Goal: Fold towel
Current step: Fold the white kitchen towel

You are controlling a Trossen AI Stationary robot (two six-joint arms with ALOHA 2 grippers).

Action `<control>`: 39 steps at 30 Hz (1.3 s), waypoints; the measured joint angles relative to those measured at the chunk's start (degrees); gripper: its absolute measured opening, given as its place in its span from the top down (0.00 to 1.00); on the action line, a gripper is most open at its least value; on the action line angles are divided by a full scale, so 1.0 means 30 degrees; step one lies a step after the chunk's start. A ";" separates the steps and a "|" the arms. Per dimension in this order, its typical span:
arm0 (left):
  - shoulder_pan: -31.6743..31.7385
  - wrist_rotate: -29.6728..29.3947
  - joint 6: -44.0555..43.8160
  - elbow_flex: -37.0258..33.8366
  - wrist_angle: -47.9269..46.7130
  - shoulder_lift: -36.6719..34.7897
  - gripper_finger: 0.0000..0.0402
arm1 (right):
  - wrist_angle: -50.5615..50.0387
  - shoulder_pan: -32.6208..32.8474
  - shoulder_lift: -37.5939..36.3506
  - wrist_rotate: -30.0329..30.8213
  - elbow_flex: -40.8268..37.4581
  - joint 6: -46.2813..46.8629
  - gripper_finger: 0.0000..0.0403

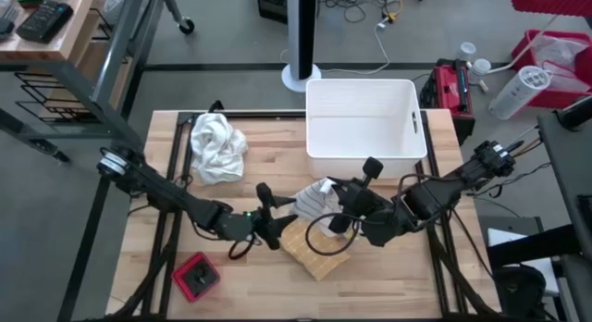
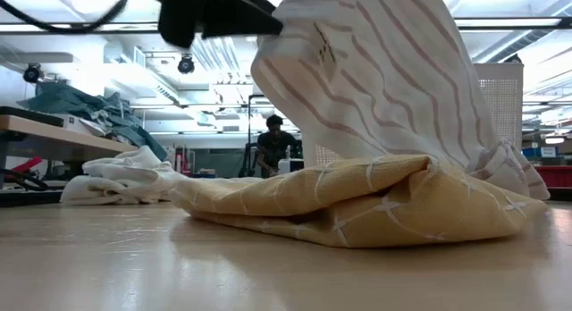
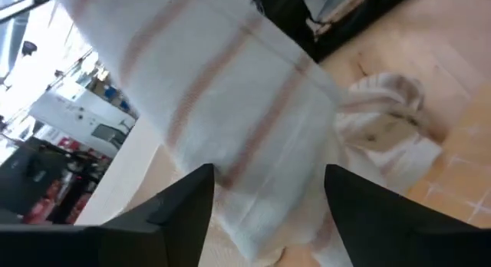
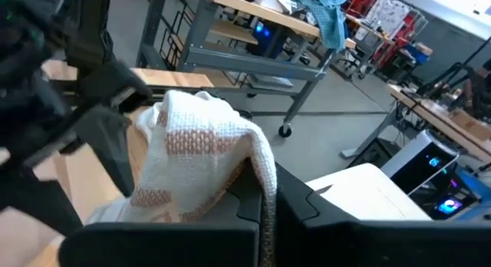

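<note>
**Striped towel lifted over the yellow one**

Yellow towel [image 2: 357, 199] lies folded at the middle of the table [image 1: 388, 285], nearest the low camera, with its pale check lines showing. Above it the striped towel [image 2: 375, 70] hangs in a bunch, its lower end resting on the yellow cloth.

Right gripper [image 4: 261, 194] is clamped on the striped towel's upper edge; the cloth drapes over its closed fingers. Seen from above, it sits just right of the bunch [image 1: 319, 200].

Left gripper [image 3: 265, 209] stands with its fingers [image 3: 188, 202] apart, the striped cloth just in front of them and not pinched. From above it is just left of the bunch [image 1: 270, 220].

Farther off lie a crumpled white cloth [image 1: 217, 146] near the table's back left, a white bin [image 1: 363, 165] at the back, and a red box [image 1: 196, 276] at the front left. A person [image 2: 273, 146] shows far behind the table.
</note>
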 joint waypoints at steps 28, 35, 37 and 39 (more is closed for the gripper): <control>0.0066 -0.5729 0.2914 0.4379 0.0254 0.3775 0.56 | 0.0007 -0.0048 0.0000 -0.1387 -0.0007 0.2309 1.00; -0.0143 -0.5729 0.2753 0.5501 0.0228 0.3775 0.72 | -0.0214 -0.0297 0.0000 -0.2328 -0.0007 0.3094 1.00; -0.0317 -0.5721 0.2797 0.5906 0.0181 0.3775 0.84 | -0.0495 -0.0408 -0.0007 -0.2324 -0.0007 0.3162 1.00; -0.0521 -0.5686 0.2847 0.6310 -0.0270 0.3746 0.95 | -0.1026 -0.0414 -0.0007 -0.2326 -0.0015 0.3562 1.00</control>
